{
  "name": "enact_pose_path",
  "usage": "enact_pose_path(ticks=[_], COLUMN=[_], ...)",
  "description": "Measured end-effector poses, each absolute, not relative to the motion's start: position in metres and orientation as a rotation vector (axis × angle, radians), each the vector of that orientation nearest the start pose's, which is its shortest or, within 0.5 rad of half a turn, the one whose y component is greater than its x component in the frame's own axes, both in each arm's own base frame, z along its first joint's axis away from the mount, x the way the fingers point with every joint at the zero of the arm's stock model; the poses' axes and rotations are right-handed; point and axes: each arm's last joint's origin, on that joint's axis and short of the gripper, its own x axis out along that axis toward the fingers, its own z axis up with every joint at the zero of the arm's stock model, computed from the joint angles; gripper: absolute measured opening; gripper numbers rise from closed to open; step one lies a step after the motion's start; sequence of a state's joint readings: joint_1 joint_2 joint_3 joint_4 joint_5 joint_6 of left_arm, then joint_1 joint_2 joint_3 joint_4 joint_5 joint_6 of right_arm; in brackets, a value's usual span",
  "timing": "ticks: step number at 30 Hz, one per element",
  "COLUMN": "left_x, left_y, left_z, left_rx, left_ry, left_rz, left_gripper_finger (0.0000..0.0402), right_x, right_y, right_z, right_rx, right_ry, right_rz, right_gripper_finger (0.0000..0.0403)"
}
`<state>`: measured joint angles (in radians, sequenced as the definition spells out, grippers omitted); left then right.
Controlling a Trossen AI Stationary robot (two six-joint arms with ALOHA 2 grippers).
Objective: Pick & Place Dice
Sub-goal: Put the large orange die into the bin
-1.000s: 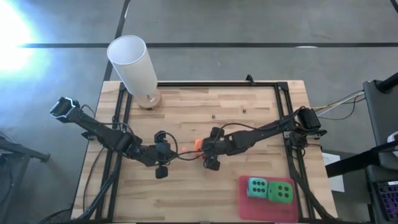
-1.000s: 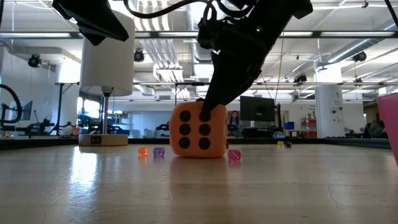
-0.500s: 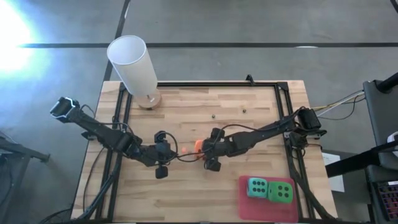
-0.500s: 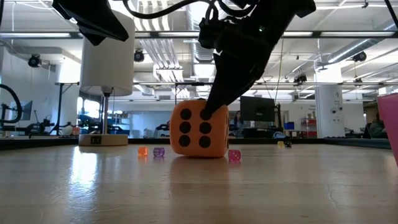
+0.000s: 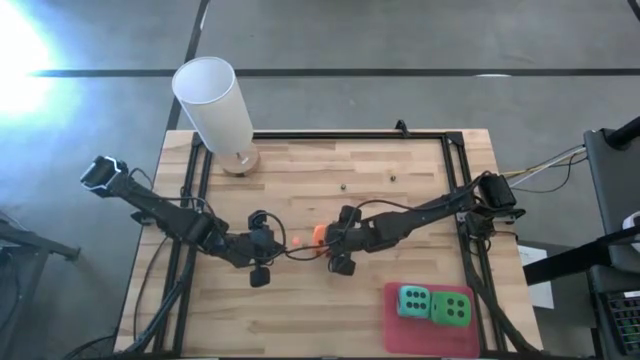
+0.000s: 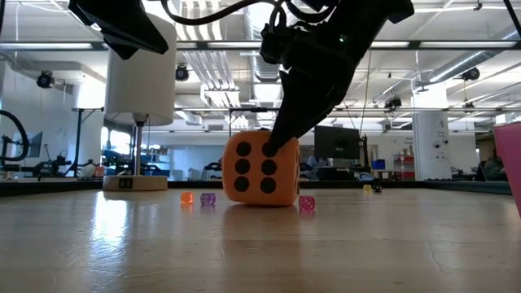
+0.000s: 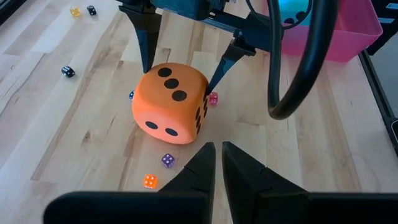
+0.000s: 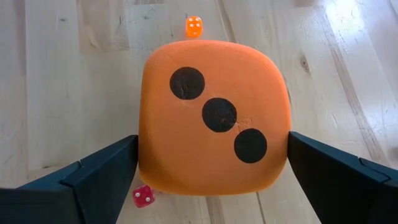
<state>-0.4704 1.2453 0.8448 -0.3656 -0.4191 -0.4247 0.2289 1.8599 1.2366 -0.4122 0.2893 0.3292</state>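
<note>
Tabletop (image 5: 300, 190): wood, dark frame along its edges. White cylinder (image 5: 215, 105) at 11 o'clock. Pink mat (image 5: 400, 325) at 5 o'clock holds teal die (image 5: 413, 301) and green die (image 5: 452, 309), touching. Right arm stretched low from 3 o'clock; right pincer (image 5: 330, 240) wide, fingers flanking the orange die (image 8: 213, 118) at centre, three pips up, resting on wood. Left pincer (image 7: 218, 158) narrow, just beside at 9 o'clock. Tiny dice (image 7: 150, 180) scattered around.

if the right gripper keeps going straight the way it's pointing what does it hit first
The orange die. The right gripper is open, one finger on each side of the die, the three-pip face straight ahead. Going on, it would probably run down the die's sides to the wooden table beneath.
</note>
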Motion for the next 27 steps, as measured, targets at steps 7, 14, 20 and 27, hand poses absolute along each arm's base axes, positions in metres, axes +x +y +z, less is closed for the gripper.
enact_pose_path(ticks=[7,14,20,27], left_x=[0.230,0.230,0.230,0.230], left_y=[-0.104,-0.104,-0.104,-0.104], left_z=[0.248,0.248,0.248,0.248], left_rx=[-0.078,-0.078,-0.078,-0.078], left_ry=[0.683,0.683,0.683,0.683], left_rz=[0.098,0.097,0.098,0.097], left_gripper_finger=[0.0036,0.0036,0.0036,0.0036], right_x=[0.371,0.370,0.371,0.372], right_y=[0.079,0.088,0.090,0.089], right_z=[0.183,0.187,0.192,0.195], right_rx=[0.017,0.002,-0.007,-0.010], right_ry=[0.977,1.008,1.013,0.999], right_rz=[-0.199,-0.143,-0.147,-0.158], right_gripper_finger=[0.0396,0.0396,0.0396,0.0396])
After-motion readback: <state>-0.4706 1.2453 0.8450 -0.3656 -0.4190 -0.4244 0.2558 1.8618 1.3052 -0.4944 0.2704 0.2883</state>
